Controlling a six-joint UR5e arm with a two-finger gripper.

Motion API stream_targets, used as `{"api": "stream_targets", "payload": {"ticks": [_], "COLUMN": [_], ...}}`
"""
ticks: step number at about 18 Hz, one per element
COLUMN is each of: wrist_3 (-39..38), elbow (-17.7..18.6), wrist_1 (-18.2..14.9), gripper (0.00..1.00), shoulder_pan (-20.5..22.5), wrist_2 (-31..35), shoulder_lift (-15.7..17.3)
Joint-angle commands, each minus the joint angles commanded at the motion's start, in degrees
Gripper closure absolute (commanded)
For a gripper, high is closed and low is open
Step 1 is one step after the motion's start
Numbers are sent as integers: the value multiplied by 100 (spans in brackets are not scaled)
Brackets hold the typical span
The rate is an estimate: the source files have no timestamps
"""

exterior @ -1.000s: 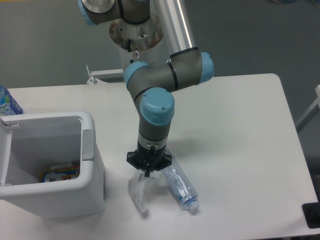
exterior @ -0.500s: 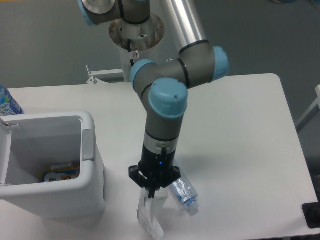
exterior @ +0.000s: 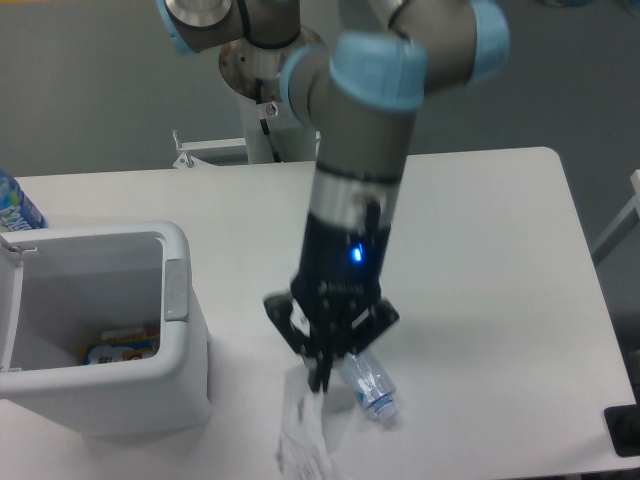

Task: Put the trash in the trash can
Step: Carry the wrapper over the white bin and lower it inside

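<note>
**Wrapper hanging from the claw, bottle waiting beside it**

The claw (exterior: pixel 318 385) is pinching the top of the crumpled wrapper (exterior: pixel 300 440), its two fingers drawn together on the thin plastic. The wrapper is dangling below the fingertips as a pale, limp strip, reaching down toward the front edge of the surface (exterior: pixel 480 250); whether its lower end is touching the surface is not clear, since that part is blurred.

Taking the trash can (exterior: pixel 185 330) as the landmark: the wrapper and claw are sitting to the right of its right wall, near but apart from it. The crushed bottle (exterior: pixel 368 385) is lying on its side further right, just beside the claw, cap end pointing toward the front edge. The trash can is standing open, with some printed packaging showing at the bottom. An upright bottle with a blue label (exterior: pixel 14 205) is peeking in behind the can's far left corner.

The wrapper looks nearly weightless, soft and slippery, so it is likely to swing and could slide out of a pinch on a single fold; gripping a bunched part would hold better. The bottle looks light too, but springy and smooth; across its flattened middle seems the best place to take hold, since the rounded ends may squirt free.
</note>
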State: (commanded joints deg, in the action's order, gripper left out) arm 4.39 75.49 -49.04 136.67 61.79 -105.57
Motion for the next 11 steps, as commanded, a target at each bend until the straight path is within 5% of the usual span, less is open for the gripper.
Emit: {"api": "stream_targets", "payload": {"ticks": [3,11], "wrist_3": [9,184], "elbow": [361,827], "wrist_1": [9,9], "gripper": [100,100], "shoulder_pan": [-184,-922], "wrist_2": [-18,-184], "shoulder_lift": [387,712]}}
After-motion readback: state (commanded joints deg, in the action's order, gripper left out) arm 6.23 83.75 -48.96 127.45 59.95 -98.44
